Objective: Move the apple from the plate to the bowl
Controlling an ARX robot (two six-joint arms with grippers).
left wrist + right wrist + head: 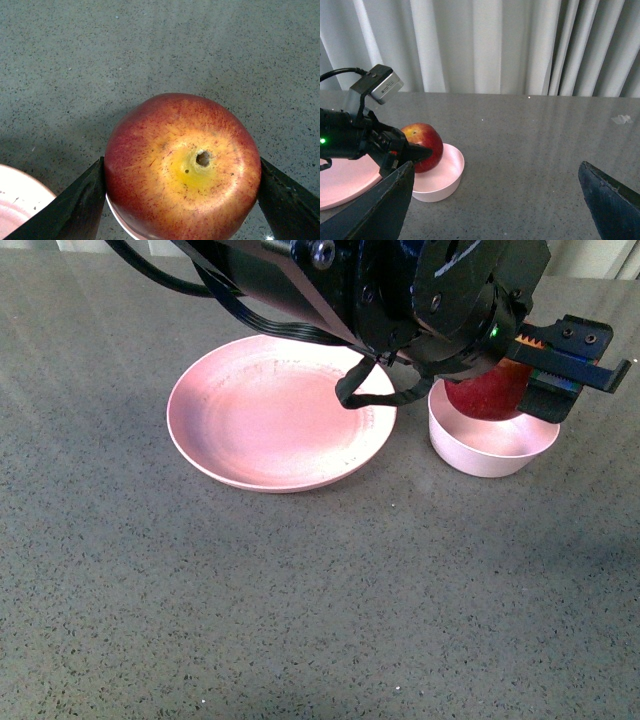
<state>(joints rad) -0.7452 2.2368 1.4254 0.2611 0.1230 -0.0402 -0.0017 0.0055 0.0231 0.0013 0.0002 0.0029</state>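
Left gripper [505,380] clenched on the apple [488,392]. In the left wrist view the two dark fingers [80,207] press on opposite sides of the apple [182,167], approx. at its widest part, w/ the fruit filling the gap between them. Apple is at the right of the scene, over the bowl [470,460], toward the bowl's far-left rim. In the right wrist view its [423,145] lower part sits below the rim line of the bowl [447,182]. Can't tell if it touches the bowl's floor or wall.

Apple look: glossy, dark red w/ fine streaks, yellow-orange patch round a small brown stem dimple, no stem seen. Front view shows only the dark red underside below the gripper body.

Orientation: stem dimple faces the left wrist cam, so it points up and back along the gripper. Shape near round, slightly squat, no clear long axis. Core axis runs approx. in line w/ the fingers' length, tilted off vertical.

Plate [270,410] sits left of the bowl, close beside it, on the grey speckled tabletop [300,590]. Right gripper [495,210] released: fingers [612,200] spread wide, only tabletop between them, well to the right of the bowl. Curtain [495,45] at the far edge.
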